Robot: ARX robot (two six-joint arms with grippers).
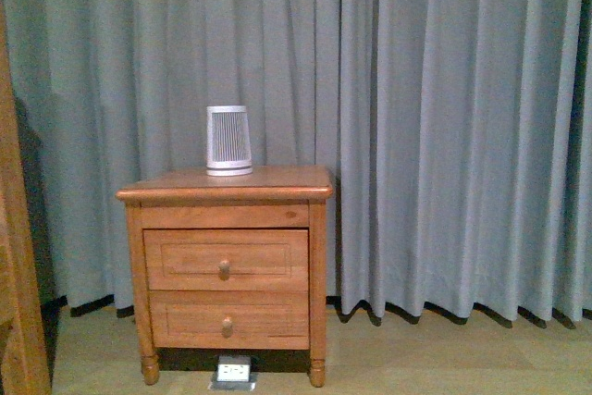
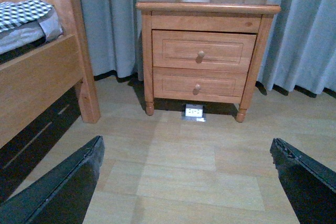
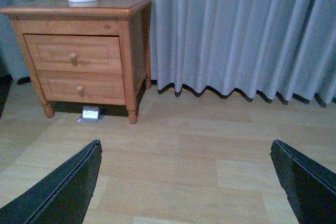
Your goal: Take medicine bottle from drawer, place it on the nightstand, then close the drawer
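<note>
Drawer (image 1: 227,261) of honey-coloured wood, recessed panel front, round knob (image 1: 224,269), seemingly flush.

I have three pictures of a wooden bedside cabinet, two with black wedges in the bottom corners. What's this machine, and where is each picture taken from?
It is a two-armed robot. One picture comes from a camera on its body, facing the nightstand and a grey curtain. The other two come from cameras on its wrists. The black wedges are fingers of the left gripper and the right gripper, both open, holding nothing. A white ribbed device stands on the nightstand's top. The upper drawer and the lower drawer are shut, so nothing inside shows.
</note>
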